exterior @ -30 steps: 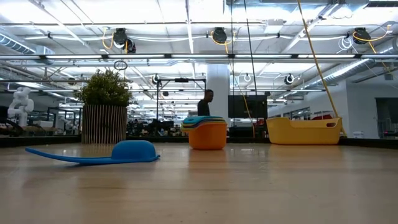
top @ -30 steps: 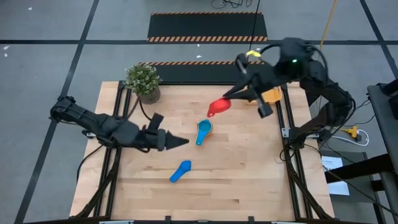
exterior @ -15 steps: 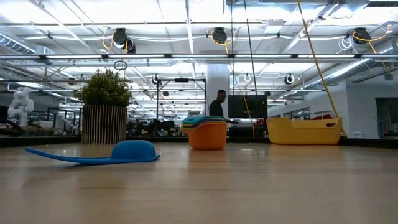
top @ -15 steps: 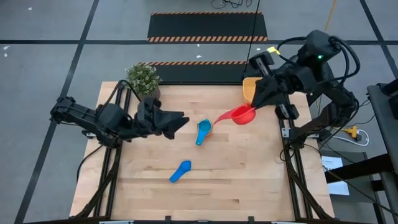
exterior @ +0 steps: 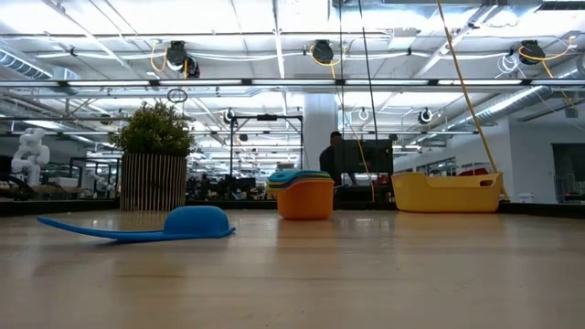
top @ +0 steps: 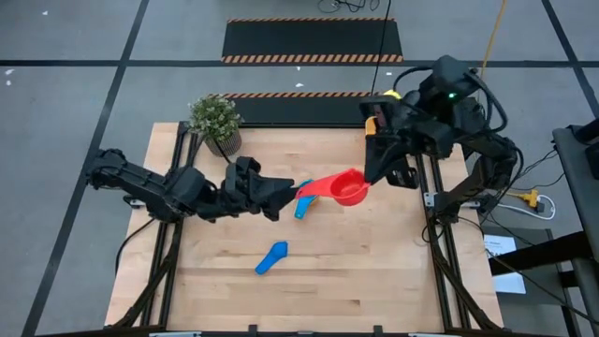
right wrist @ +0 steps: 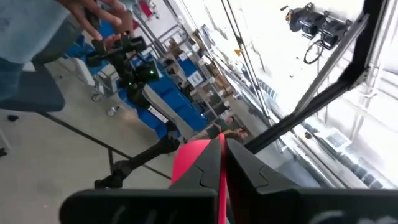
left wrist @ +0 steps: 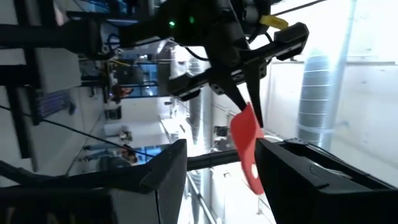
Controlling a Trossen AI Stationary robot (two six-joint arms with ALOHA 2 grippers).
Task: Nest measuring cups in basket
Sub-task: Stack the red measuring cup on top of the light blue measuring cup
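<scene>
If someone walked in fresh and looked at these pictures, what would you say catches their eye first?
Probably the red cup, held in the air by its rim in the shut right gripper above the middle of the table. The left gripper reaches toward it with fingers apart, next to the stack of cups on the table. A lone blue cup lies nearer the front edge, and the yellow basket sits at the far right corner.

right gripper (top: 367, 176) clamped shut above the table; left gripper (top: 284, 192) half-spread, raised mid-table.

Grey floor (top: 75, 94) with hazard-striped mats (top: 312, 41); bright ceiling lights (exterior: 274, 18) overhead.
</scene>
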